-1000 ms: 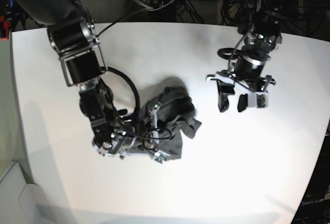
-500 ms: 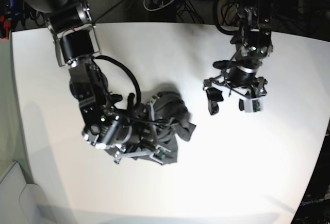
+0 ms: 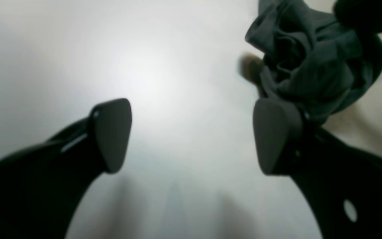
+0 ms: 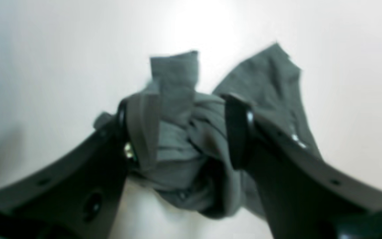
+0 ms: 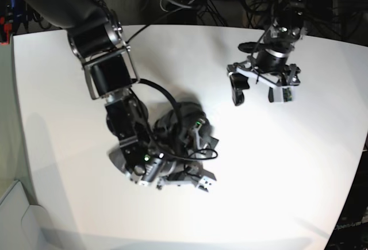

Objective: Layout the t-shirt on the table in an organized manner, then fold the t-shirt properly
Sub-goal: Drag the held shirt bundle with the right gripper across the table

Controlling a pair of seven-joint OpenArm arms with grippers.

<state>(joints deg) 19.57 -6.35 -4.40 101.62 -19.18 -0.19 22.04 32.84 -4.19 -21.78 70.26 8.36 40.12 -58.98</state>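
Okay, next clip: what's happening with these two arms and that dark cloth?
The t-shirt lies crumpled in a heap on the white table, not yet spread out. The right end effector hovers above it, jaws apart with nothing between them. The left end effector hovers open off to the side, touching nothing.
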